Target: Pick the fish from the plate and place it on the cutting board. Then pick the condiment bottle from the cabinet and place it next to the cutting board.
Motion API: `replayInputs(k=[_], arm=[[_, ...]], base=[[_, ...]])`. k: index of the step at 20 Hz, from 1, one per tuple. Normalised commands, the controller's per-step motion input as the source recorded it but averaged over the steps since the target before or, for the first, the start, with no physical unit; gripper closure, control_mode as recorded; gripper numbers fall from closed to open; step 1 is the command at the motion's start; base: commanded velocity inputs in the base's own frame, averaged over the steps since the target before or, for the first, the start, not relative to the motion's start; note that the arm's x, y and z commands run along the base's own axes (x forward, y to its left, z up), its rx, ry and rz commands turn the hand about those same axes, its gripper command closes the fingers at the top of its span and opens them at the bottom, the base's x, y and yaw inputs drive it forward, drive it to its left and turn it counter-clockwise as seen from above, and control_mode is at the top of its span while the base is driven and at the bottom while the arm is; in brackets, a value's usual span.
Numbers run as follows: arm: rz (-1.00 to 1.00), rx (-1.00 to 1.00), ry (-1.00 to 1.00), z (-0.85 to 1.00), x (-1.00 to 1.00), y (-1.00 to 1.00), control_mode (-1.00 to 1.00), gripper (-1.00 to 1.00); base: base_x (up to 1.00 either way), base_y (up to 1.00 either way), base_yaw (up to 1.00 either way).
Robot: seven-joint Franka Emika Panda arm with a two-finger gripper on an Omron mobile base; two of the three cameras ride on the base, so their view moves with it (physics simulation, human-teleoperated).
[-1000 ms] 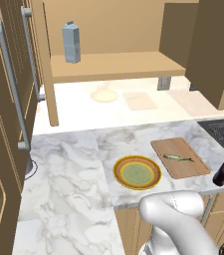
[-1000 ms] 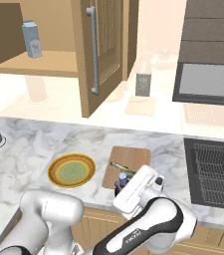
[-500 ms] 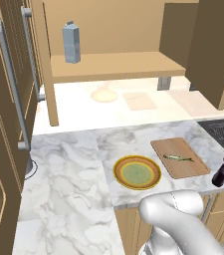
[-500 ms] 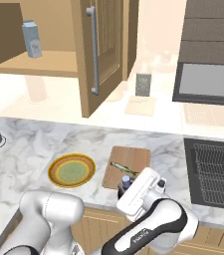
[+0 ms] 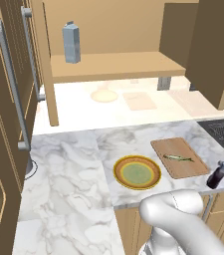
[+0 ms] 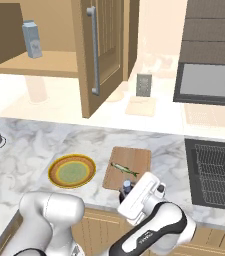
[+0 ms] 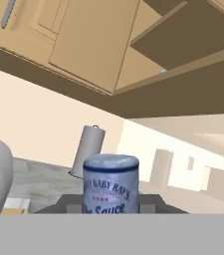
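The small silvery-green fish lies on the wooden cutting board. Left of the board sits the orange-rimmed plate, with nothing on it. My gripper is shut on the dark condiment bottle, low at the board's near edge, close to the counter's front. Its pale label faces the hand view. Whether it touches the counter I cannot tell. The tan cabinet stands open above.
A grey-blue carton stands on the cabinet shelf. The open cabinet door juts out over the counter. A sink with a rack lies to the right. The dark cupboard lines the left. A paper towel roll stands behind.
The gripper has sunk a little with the bottle, closer to the counter by the board's near edge. Fish, board and plate have stayed put.
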Motion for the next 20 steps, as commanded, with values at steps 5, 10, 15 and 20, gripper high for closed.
replayInputs(k=[5,10,15,20], arm=[[0.0,0.0,-0.01,-0.16,0.28,-0.1,-1.0,1.0],[0.0,0.0,0.0,-0.13,0.31,-0.22,-1.0,1.0],[0.0,0.0,0.0,-0.12,0.26,-0.27,-1.0,1.0],[0.0,0.0,0.0,-0.17,0.21,-0.25,-1.0,1.0]], base=[[0.0,0.0,0.0],[0.0,0.0,0.0],[0.0,0.0,0.0],[0.0,0.0,0.0]])
